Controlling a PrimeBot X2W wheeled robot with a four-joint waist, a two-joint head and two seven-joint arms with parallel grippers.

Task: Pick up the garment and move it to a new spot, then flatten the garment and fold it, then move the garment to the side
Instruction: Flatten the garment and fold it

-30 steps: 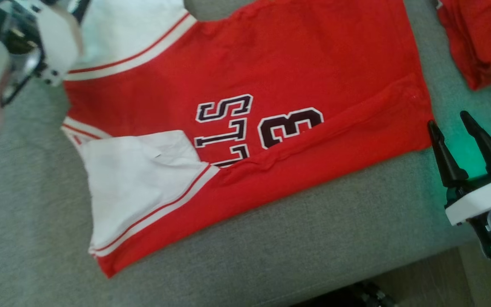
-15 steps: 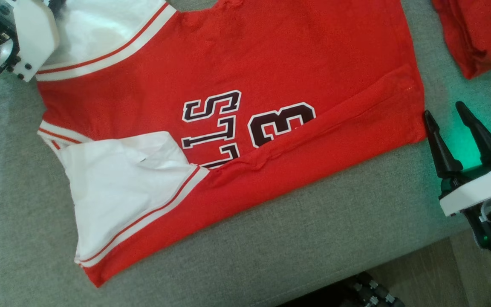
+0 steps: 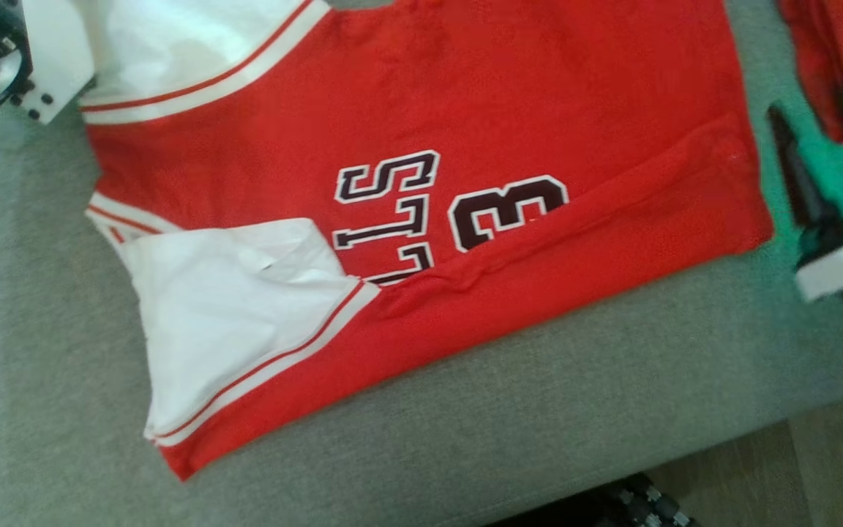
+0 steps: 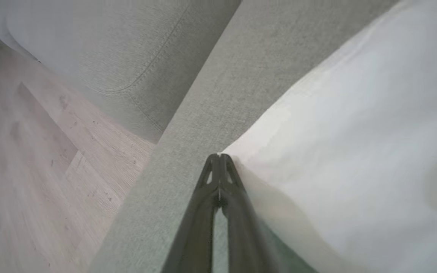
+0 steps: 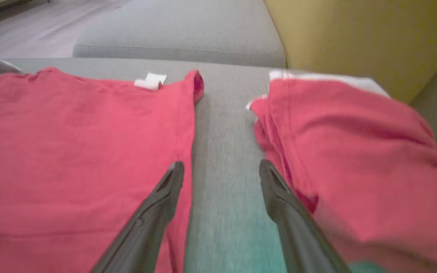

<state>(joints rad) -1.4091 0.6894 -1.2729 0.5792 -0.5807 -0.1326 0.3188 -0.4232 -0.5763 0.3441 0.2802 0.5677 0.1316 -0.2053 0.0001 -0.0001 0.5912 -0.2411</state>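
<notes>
**Red jersey spread on a grey seat, left jaws shut at its sleeve, right jaws wide beside its hem**

I am looking down at a grey upholstered seat (image 3: pixel 465 439) that takes up most of the head view, with pale wooden floor (image 3: pixel 795 476) past its lower right edge. In the right wrist view a yellow surface (image 5: pixel 355 34) rises behind the seat.

The garment (image 3: pixel 465 110), a red jersey with white sleeves trimmed in red and white stripes, lies mostly flat across the middle of the seat. Dark letters and a numeral 3, outlined in white, run sideways across its chest. Its near long edge is folded over the body in a band, and one white sleeve lies on the front at the lower left. The other white sleeve lies at the upper left.

A second heap of red cloth (image 3: pixel 817 36) sits at the upper right, apart from the jersey, with a strip of bare seat between them.

The right gripper (image 5: pixel 221 163) hovers over that strip, jaws wide and holding nothing; it is blurred in the head view (image 3: pixel 815 106).

The left gripper (image 4: pixel 219 156) has its jaws pressed together, tips at the edge of the upper white sleeve. I cannot tell whether any cloth is caught between them.

A small white label (image 5: pixel 150 81) lies at the jersey's far edge.
</notes>
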